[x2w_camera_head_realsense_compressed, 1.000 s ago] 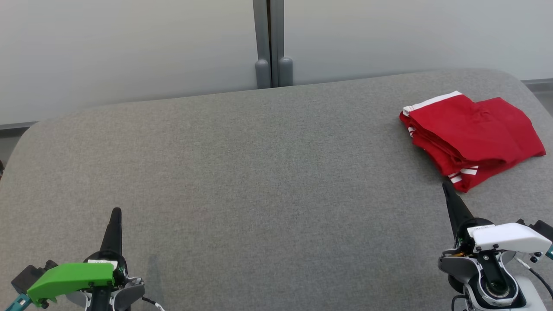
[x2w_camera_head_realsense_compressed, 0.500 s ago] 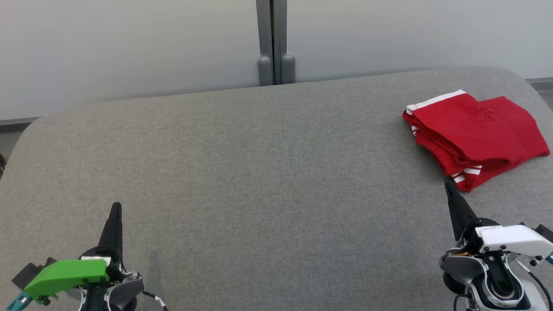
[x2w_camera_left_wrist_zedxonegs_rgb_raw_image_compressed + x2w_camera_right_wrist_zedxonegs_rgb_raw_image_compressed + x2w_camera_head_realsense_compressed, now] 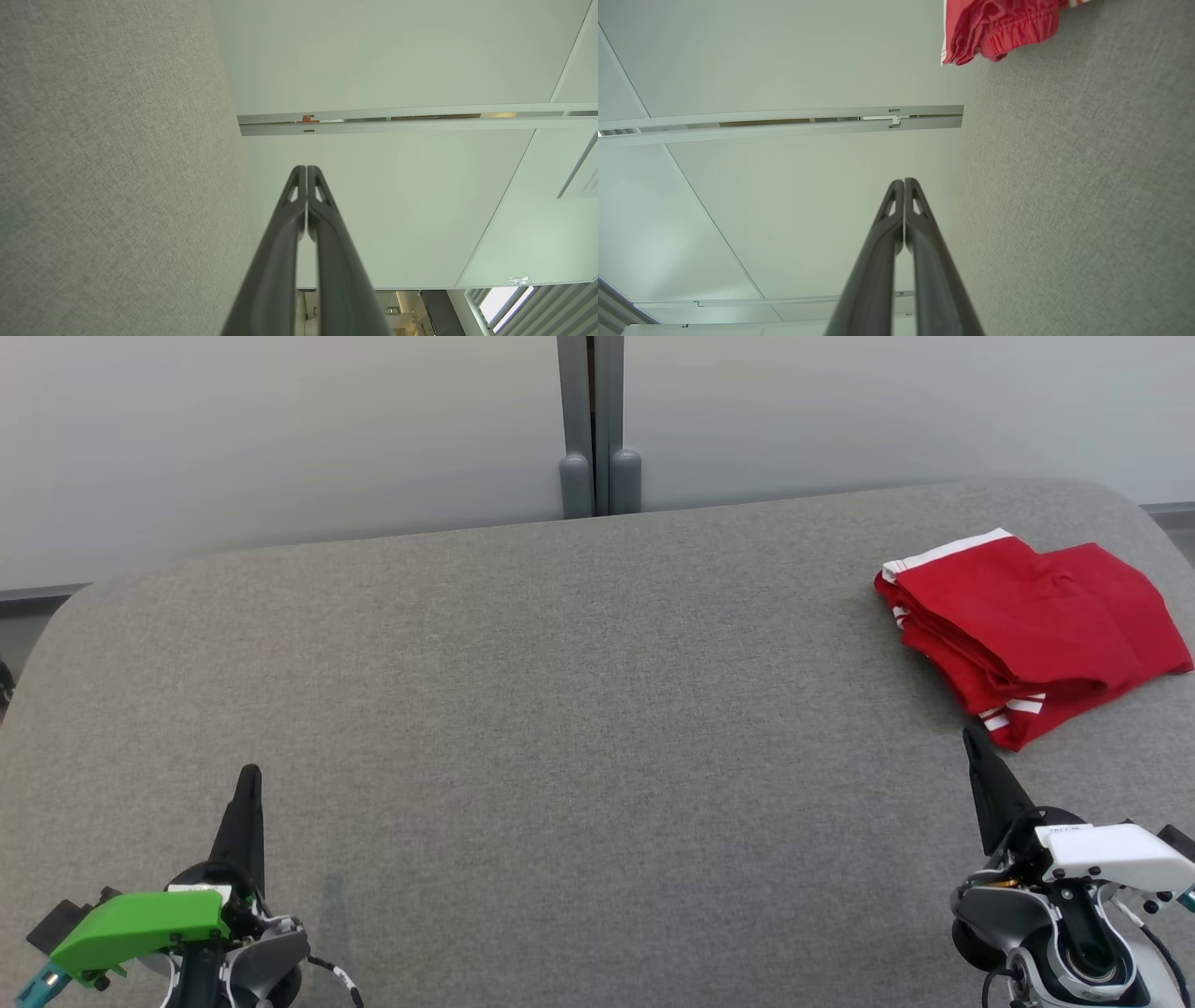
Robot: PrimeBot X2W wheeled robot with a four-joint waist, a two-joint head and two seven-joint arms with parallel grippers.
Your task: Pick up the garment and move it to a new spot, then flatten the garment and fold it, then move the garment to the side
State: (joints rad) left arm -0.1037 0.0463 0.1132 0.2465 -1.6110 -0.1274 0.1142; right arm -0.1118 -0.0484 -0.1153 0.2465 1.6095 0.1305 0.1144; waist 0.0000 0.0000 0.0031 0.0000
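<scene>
L gripper (image 3: 249, 777): fingers pressed together, nothing btwn them, above table (image 3: 560, 709) at its front-left. R gripper (image 3: 971, 737): tips also together, holding nothing, at table's front-right. Garment (image 3: 1027, 625): red w/ white stripes, folded, lying near table's far-right corner, just past R gripper's tip, not touching it. Count: 2 grippers, 1 garment, 1 table.

Both arms sit low at the near corners of the head view. The left tool (image 3: 249, 775) rises from under a green wrist cover (image 3: 140, 926), and the right tool (image 3: 972, 737) from under a white wrist cover (image 3: 1116, 861), each pointing forward. In both wrist views the long dark fingers (image 3: 280, 261) are pressed together tip to tip.
</scene>
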